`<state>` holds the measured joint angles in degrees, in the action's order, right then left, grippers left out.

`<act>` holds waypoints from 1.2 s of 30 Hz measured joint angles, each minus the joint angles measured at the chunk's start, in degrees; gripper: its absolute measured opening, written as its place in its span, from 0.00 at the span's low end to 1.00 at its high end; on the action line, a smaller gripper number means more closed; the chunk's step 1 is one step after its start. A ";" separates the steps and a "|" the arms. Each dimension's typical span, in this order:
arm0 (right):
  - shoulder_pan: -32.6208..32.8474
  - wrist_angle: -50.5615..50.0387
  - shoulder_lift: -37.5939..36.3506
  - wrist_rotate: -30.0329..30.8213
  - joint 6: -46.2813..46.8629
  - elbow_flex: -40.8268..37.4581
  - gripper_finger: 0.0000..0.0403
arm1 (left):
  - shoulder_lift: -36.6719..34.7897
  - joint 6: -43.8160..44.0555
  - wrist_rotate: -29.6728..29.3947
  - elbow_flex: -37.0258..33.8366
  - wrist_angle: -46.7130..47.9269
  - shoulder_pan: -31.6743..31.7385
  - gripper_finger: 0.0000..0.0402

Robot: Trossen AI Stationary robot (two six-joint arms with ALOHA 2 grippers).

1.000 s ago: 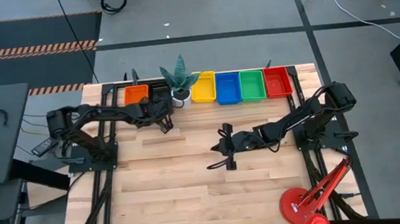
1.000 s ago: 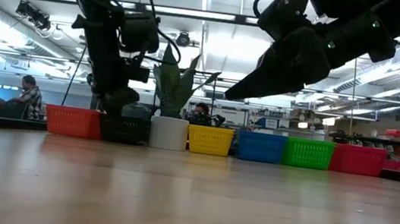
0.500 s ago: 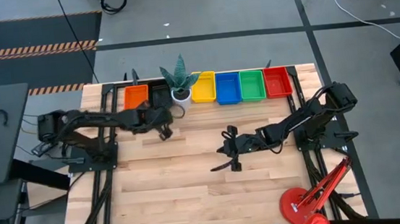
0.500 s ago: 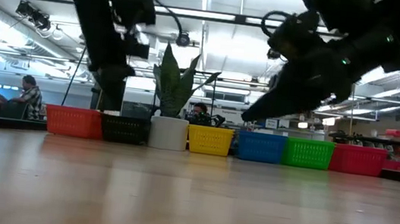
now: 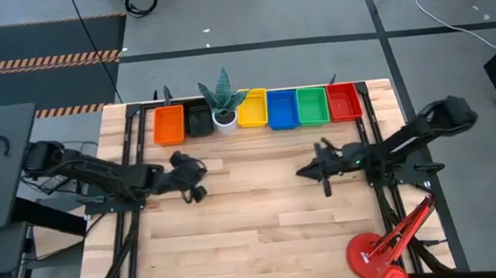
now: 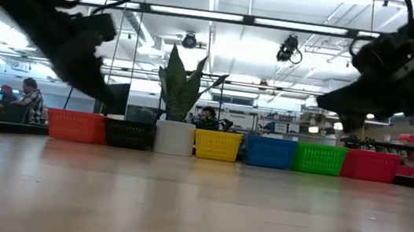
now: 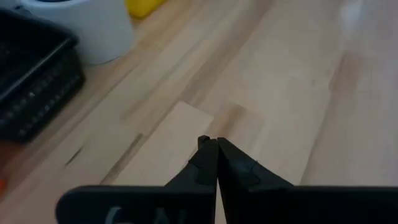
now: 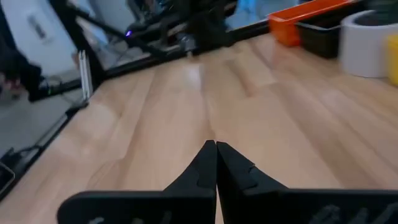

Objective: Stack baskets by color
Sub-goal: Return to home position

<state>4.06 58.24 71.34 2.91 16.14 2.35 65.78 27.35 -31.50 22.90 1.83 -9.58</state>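
Six baskets stand in a row along the table's far edge, each on its base: orange [image 5: 168, 123], black [image 5: 199, 119], yellow [image 5: 252, 108], blue [image 5: 282, 108], green [image 5: 313, 105] and red [image 5: 345, 102]. My left gripper [image 5: 198, 181] hovers shut over bare wood at the left, nearer than the black basket [image 7: 31, 74], and holds nothing; its fingertips [image 7: 211, 144] meet. My right gripper [image 5: 303, 171] hovers shut over bare wood at the right, nearer than the green basket, and is also empty [image 8: 215, 145].
A white pot with a spiky green plant [image 5: 224, 110] stands between the black and yellow baskets. A red clamp lamp [image 5: 380, 253] sits at the near right corner. Bare wood [image 5: 255, 219] lies between the two arms. People show in the room behind [image 6: 31, 101].
My left gripper has drawn back from the black basket toward the table's near and left edges, staying shut. My right gripper has pulled back from the table's middle toward the right edge, rolling and levelling out, also shut. The baskets have not moved.
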 joint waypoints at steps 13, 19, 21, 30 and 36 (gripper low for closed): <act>-10.69 -15.43 -24.77 -19.10 -2.77 -2.01 0.00 | -1.16 2.03 -0.21 -7.48 -11.17 -0.38 0.04; -11.10 -28.29 -36.76 -18.88 -4.33 -1.99 0.00 | -1.18 2.05 -0.22 -7.48 -11.04 -0.44 0.02; -10.57 -33.47 -40.89 -17.00 -4.97 -1.99 0.00 | -1.18 2.08 -0.27 -7.48 -11.15 -0.44 0.02; -7.19 -45.16 -56.09 -11.04 -8.70 -1.99 0.00 | -1.17 2.38 -0.44 -7.48 -11.22 -0.42 0.05; -3.52 -55.63 -63.10 0.68 -11.60 -1.99 0.00 | -1.16 2.47 -0.64 -7.48 -11.22 -0.40 0.02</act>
<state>0.54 2.61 8.24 3.58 4.54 0.36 64.62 29.82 -32.14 15.42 -9.39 -9.98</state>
